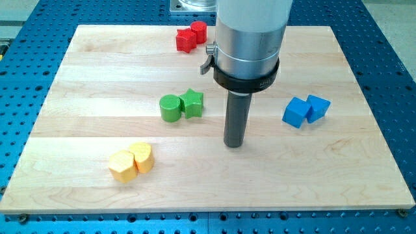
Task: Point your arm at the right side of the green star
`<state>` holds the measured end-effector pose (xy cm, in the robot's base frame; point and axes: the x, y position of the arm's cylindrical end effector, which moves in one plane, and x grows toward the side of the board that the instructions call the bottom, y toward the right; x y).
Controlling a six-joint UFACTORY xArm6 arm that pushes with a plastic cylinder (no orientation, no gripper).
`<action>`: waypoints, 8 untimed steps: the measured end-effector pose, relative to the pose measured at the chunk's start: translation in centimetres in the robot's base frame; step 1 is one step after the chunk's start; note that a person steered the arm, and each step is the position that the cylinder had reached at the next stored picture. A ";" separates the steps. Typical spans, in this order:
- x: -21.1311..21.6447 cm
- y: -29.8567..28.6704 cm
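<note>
Our tip (234, 144) rests on the desk (78, 78) near its centre, to the view's right of the green star (192, 103) and apart from it. The star touches the green cylinder (170, 108). We carry a bare rod as end effector, so nothing spreads or pinches. Red blocks (190, 36) sit at the top edge, their shapes unclear; blue blocks (305, 110) sit toward the right edge, yellow blocks (131, 162) toward the bottom-left corner.

A pale wooden board (97, 58) lies on a blue perforated metal table (19, 97) under even light
</note>
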<state>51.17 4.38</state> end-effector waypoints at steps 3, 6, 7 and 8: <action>-1.4 -2.8; -3.3 -2.7; -3.8 -2.8; -3.8 -2.2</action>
<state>47.34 2.21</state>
